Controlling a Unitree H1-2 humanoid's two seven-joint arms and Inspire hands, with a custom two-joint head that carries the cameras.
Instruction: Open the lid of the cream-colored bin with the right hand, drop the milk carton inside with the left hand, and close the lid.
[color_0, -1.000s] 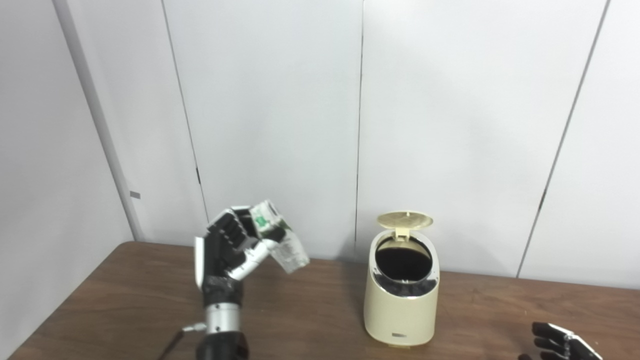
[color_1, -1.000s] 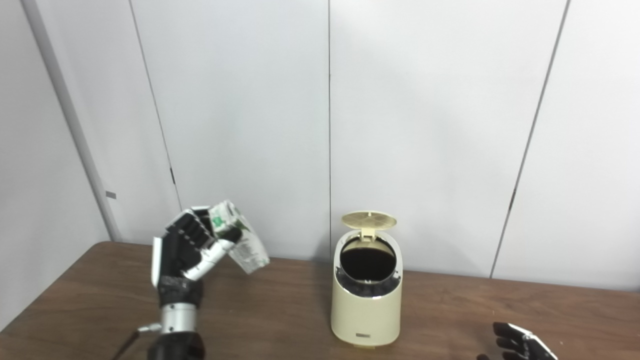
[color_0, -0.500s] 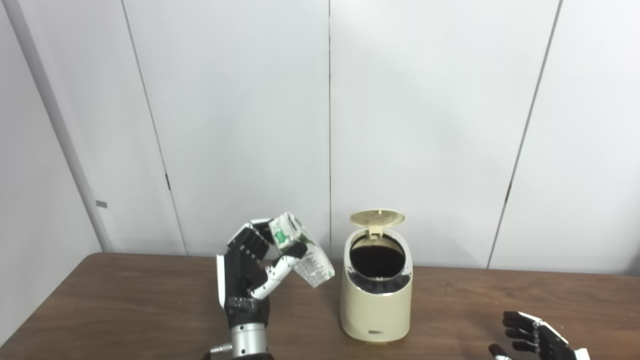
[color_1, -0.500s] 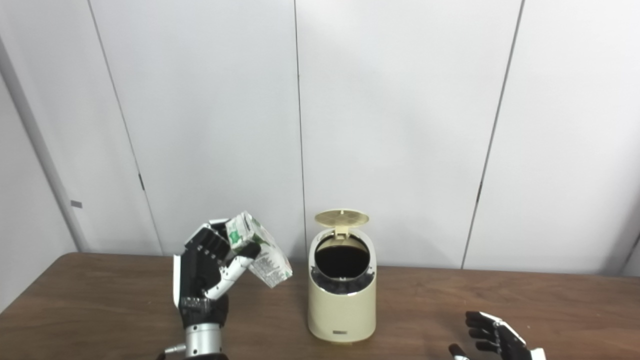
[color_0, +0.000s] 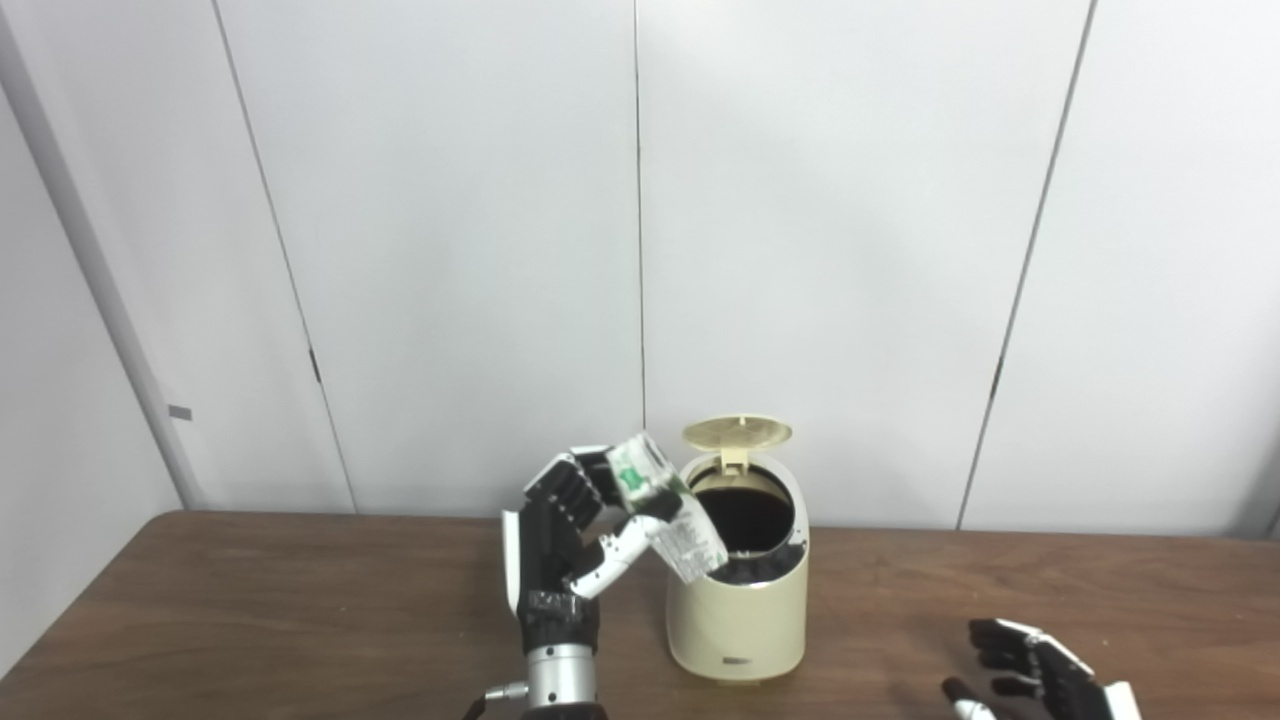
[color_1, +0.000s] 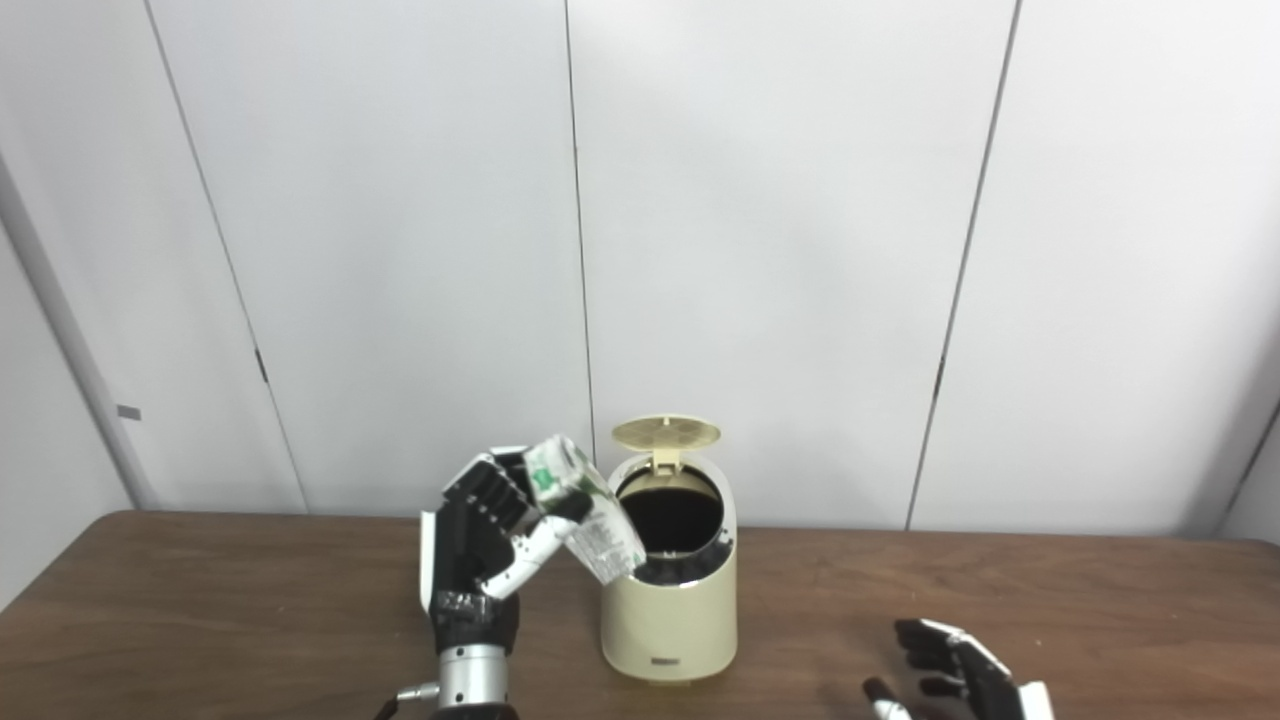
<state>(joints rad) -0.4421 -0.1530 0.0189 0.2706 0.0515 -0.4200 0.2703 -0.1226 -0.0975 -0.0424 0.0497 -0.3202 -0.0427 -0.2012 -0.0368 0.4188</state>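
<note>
A: Carton (color_0: 668, 510) first, since it sits leftmost of what matters. The left hand (color_0: 560, 545) has its fingers wrapped round the upper part, and the carton leans with its lower end toward the cream bin (color_0: 738, 620), overlapping the near-left of the rim in both views.

B: Is it over the opening yet?

A: Hard to say. I can't tell whether the low corner is above the hole or only in front of it. I'd carry it further right until the bottom end is plainly above the dark mouth, then loosen the fingers.

B: And the lid (color_0: 737, 433)?

A: Standing up at the back on its hinge, so the way in is free. Keep the carton away from it; a knock could bring it down early.

B: The right hand (color_1: 955, 675)?

A: Low by the table (color_0: 300, 600) at the far right, well apart from the bin, fingers spread, holding nothing. It looks placed to wait, then reach for the lid.
</note>
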